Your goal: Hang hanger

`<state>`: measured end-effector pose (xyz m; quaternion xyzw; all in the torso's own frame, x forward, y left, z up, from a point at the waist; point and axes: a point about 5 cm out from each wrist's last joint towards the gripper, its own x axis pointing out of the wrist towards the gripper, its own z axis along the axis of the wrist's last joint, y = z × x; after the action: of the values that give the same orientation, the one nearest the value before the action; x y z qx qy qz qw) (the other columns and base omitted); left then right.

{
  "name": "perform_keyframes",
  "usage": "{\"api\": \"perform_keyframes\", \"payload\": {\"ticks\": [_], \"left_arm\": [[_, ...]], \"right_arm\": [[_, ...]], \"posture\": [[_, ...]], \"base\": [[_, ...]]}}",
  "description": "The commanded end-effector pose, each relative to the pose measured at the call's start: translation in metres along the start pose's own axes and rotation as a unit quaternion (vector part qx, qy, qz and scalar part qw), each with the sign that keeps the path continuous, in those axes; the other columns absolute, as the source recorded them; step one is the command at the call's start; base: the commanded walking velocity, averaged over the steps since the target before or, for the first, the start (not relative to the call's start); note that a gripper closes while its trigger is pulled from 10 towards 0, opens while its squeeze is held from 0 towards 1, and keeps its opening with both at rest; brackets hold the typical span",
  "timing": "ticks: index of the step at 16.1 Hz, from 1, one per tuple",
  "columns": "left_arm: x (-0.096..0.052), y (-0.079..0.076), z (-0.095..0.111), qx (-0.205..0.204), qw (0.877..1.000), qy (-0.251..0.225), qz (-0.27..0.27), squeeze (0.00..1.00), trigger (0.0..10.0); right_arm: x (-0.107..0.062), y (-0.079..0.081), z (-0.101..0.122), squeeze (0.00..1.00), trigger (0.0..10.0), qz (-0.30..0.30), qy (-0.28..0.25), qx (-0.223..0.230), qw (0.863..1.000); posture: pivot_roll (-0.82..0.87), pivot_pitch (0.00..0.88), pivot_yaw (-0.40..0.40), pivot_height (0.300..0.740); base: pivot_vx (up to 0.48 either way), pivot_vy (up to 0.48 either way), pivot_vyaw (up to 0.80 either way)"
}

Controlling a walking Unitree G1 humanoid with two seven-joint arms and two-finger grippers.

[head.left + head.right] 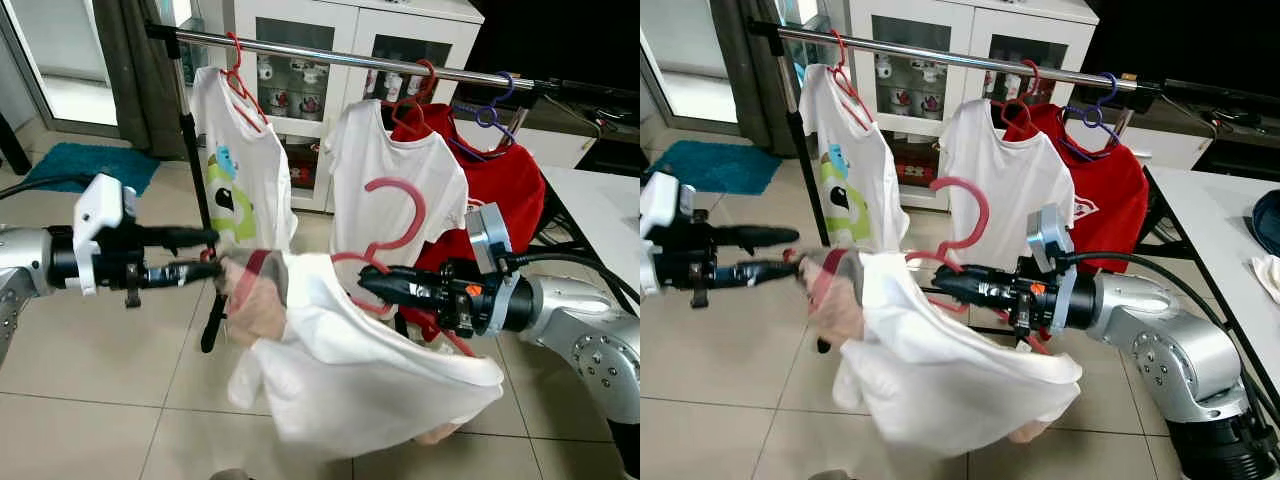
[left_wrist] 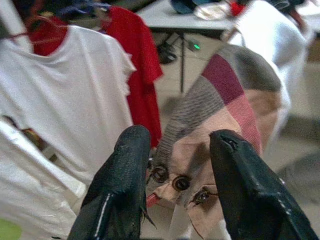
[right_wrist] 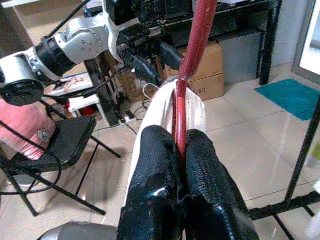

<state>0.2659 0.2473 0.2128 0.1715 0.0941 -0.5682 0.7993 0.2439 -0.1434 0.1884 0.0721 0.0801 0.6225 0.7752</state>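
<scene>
Head view: right gripper (image 1: 368, 280) holds pink hanger (image 1: 400, 225) w/ white shirt (image 1: 360, 370), below clothes rail (image 1: 330, 55). Left wrist view: left gripper (image 2: 177, 172) fingers parted around sleeve. Right wrist view: jaws clamped on stiff hanger; shirt soft, probably slips.

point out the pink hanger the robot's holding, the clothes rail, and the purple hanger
pink hanger (image 1: 412, 203), left eye view, on the curve of its hook
clothes rail (image 1: 330, 54), left eye view, on the bare bar between the two white shirts
purple hanger (image 1: 487, 116), left eye view, on the loop below its hook
</scene>
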Motion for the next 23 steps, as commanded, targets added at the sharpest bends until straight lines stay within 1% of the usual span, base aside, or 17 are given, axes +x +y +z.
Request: {"api": "perform_keyframes", "payload": {"ticks": [1,2,3,4,5,11,15,19,20,22,23], "left_arm": [[0.002,-0.001,-0.002,0.008,1.000,0.019,-0.018,0.00,10.0],[0.001,0.000,-0.010,0.020,0.998,0.056,-0.029,0.00,10.0],[0.001,0.003,-0.014,0.019,0.997,0.067,-0.027,0.00,10.0],[0.001,0.004,-0.013,0.018,0.997,0.064,-0.026,0.00,3.6],[0.001,0.005,-0.012,0.019,0.997,0.064,-0.026,0.00,0.0],[0.001,0.007,-0.014,0.019,0.997,0.066,-0.040,0.00,0.0],[0.006,0.009,-0.012,0.012,0.998,0.054,-0.035,0.00,0.0],[0.006,0.010,-0.010,0.004,0.998,0.042,-0.037,0.00,0.0],[0.006,0.011,-0.009,0.004,0.999,0.038,-0.033,0.00,0.0],[0.001,0.016,-0.007,0.013,0.999,0.029,-0.008,0.00,0.0],[-0.006,0.023,-0.004,0.018,0.999,0.027,0.013,0.00,0.0]], "right_arm": [[-0.001,0.001,0.005,0.00,10.0,0.011,0.000,-0.010,1.000],[0.000,0.002,0.005,0.00,10.0,0.019,0.003,-0.010,1.000],[0.000,0.003,0.005,0.00,10.0,0.024,0.004,-0.010,1.000],[0.000,0.003,0.005,0.00,10.0,0.026,0.005,-0.010,1.000],[0.000,0.003,0.005,0.00,10.0,0.028,0.005,-0.010,1.000],[0.000,0.004,0.004,0.00,10.0,0.031,0.006,-0.009,0.999],[0.001,0.003,0.003,0.00,10.0,0.030,0.004,-0.009,0.999],[0.001,0.002,0.003,0.00,10.0,0.027,0.002,-0.009,1.000],[0.001,0.002,0.002,0.00,10.0,0.025,0.003,-0.008,1.000],[0.000,0.001,-0.001,0.00,10.0,0.017,0.008,-0.005,1.000],[0.000,0.000,-0.004,0.00,10.0,0.011,0.010,-0.003,1.000]], "posture": [[0.01,0.000,-0.078,0.740],[0.01,0.000,-0.078,0.740],[0.01,0.000,-0.079,0.740],[0.01,0.000,-0.080,0.740],[0.01,0.000,-0.080,0.740],[0.00,0.000,-0.077,0.740],[0.00,0.000,-0.076,0.740],[0.01,0.000,-0.075,0.740],[0.01,0.000,-0.076,0.740],[0.01,0.000,-0.075,0.740],[0.01,0.000,-0.075,0.740]], "base": [[0.000,0.000,0.00],[0.000,0.000,0.00],[0.000,0.000,0.00],[0.000,0.000,0.00],[0.000,0.000,0.00],[0.000,0.000,0.00],[0.000,0.000,0.00],[0.000,0.000,0.00],[0.000,0.000,0.00],[0.000,0.000,0.00],[0.000,0.000,0.00]]}}
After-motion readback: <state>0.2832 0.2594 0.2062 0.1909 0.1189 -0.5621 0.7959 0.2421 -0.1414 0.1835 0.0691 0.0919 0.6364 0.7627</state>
